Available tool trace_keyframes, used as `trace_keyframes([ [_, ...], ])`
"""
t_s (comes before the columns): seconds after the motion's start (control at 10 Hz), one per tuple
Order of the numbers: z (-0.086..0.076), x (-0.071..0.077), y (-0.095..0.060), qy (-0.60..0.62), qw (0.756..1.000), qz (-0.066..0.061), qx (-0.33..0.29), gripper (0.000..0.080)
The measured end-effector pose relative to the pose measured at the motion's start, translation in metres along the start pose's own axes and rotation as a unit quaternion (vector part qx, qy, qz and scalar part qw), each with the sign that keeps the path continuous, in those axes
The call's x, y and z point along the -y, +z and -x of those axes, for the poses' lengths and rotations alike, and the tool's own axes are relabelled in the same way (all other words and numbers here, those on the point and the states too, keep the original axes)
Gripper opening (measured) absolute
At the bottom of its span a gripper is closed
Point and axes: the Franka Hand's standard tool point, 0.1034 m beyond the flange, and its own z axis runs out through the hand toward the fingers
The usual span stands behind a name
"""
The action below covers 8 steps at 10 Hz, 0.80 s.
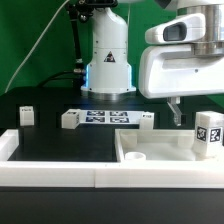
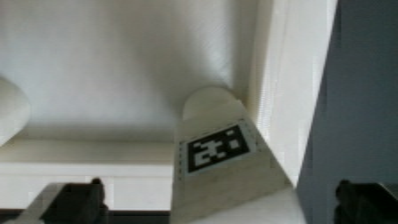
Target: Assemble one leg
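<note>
A leg [image 1: 207, 135], a small white post with a black-and-white tag, stands upright on the large white panel [image 1: 160, 152] at the exterior view's right. My gripper [image 1: 178, 115] hangs just above the panel, close beside that leg. In the wrist view the tagged leg [image 2: 224, 150] lies between my two dark fingertips [image 2: 71, 200], which stand wide apart and do not touch it. My gripper [image 2: 217, 203] is open. The panel [image 2: 107, 80] fills most of the wrist view.
Three more white legs lie on the black table: one at the far left [image 1: 27, 115], one left of the marker board [image 1: 70, 119], one right of it [image 1: 148, 120]. The marker board [image 1: 105, 117] lies before the robot base [image 1: 108, 65]. A white rim [image 1: 50, 170] edges the table's front.
</note>
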Motion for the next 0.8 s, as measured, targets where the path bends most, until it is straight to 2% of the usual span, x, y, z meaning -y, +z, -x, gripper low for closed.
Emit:
trace_keyframes([
  [0.3, 0.0012, -0.0021, 0.0015, -0.024, 1.000, 0.000, -0.005, 0.0625],
  [0.4, 0.0013, -0.0021, 0.0017, -0.020, 1.000, 0.000, -0.005, 0.0456],
  [0.5, 0.0013, -0.0017, 0.0018, -0.012, 1.000, 0.000, -0.004, 0.0456],
  [0.6, 0.0015, -0.0014, 0.0021, 0.007, 1.000, -0.001, -0.004, 0.0290],
  [0.8, 0.0016, -0.0005, 0.0023, 0.067, 0.998, -0.002, -0.004, 0.0290],
])
